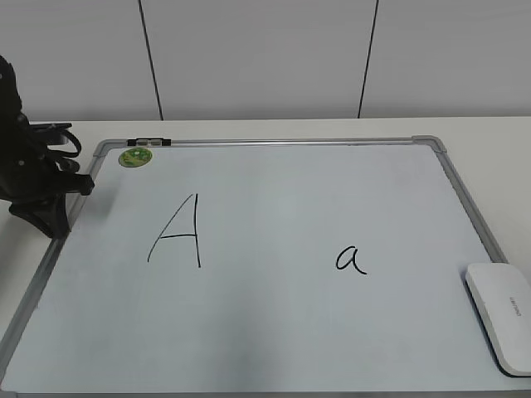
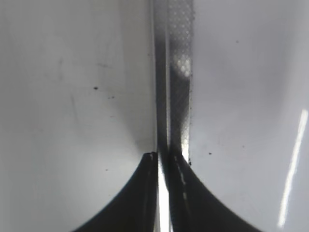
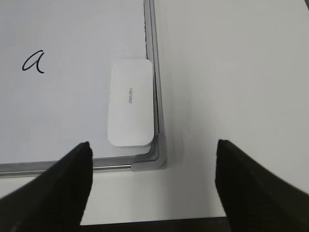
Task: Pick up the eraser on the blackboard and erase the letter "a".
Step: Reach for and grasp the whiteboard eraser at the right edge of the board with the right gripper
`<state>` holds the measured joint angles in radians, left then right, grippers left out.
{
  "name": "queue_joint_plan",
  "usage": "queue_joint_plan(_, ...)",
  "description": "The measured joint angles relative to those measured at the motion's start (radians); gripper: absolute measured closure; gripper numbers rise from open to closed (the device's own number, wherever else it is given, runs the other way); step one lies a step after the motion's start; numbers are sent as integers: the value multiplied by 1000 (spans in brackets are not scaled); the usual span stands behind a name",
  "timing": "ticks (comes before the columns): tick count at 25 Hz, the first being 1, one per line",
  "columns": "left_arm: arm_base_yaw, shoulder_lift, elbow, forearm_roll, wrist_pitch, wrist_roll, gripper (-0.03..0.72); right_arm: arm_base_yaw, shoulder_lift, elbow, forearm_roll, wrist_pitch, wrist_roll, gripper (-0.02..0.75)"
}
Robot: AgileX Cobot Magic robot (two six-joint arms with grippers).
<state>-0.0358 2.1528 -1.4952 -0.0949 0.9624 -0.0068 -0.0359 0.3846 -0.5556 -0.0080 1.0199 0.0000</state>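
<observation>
The white glossy rounded plastic eraser (image 3: 131,103) lies at the near right corner of the silver-framed white blackboard (image 1: 274,332) — right gripper (image 3: 153,181) wide open above, left gripper (image 2: 164,159) closed at the left frame.

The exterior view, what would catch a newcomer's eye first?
The big whiteboard fills the table, with a large capital A left of centre and a small letter a to its right. A white eraser lies at the board's right edge, near the front corner. A green magnet sits at the far left corner, close to the left gripper.
</observation>
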Motion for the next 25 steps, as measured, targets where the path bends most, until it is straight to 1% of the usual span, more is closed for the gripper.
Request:
queue_joint_plan(3, 0, 0, 0, 0, 0, 0, 655, 29, 125, -39, -19, -15, 0, 151)
queue_joint_plan(4, 0, 0, 0, 0, 0, 0, 654, 29, 125, -39, -19, -15, 0, 151)
queue_joint_plan(5, 0, 0, 0, 0, 0, 0, 653, 46, 208, -61, -21, -21, 0, 151)
queue_joint_plan(10, 0, 0, 0, 0, 0, 0, 650, 55, 395, -115, 30, -21, 0, 151)
queue_joint_plan(12, 0, 0, 0, 0, 0, 0, 649, 55, 519, -155, 56, -11, 0, 148)
queue_joint_plan(13, 0, 0, 0, 0, 0, 0, 648, 55, 519, -155, 56, -11, 0, 148)
queue_joint_plan(14, 0, 0, 0, -1, 1, 0, 648, 55, 614, -179, 58, -11, -7, 140)
queue_joint_plan(16, 0, 0, 0, -2, 1, 0, 648, 55, 643, -191, 58, -11, -7, 132)
queue_joint_plan(17, 0, 0, 0, -2, 1, 0, 646, 55, 727, -217, 58, -11, -7, 97)
queue_joint_plan(19, 0, 0, 0, -2, 1, 0, 645, 55, 739, -221, 58, -11, -7, 92)
queue_joint_plan(20, 0, 0, 0, -2, 1, 0, 643, 55, 821, -243, 64, -15, 0, 71)
queue_joint_plan(25, 0, 0, 0, -2, 1, 0, 641, 55, 935, -253, 83, -70, -9, 66)
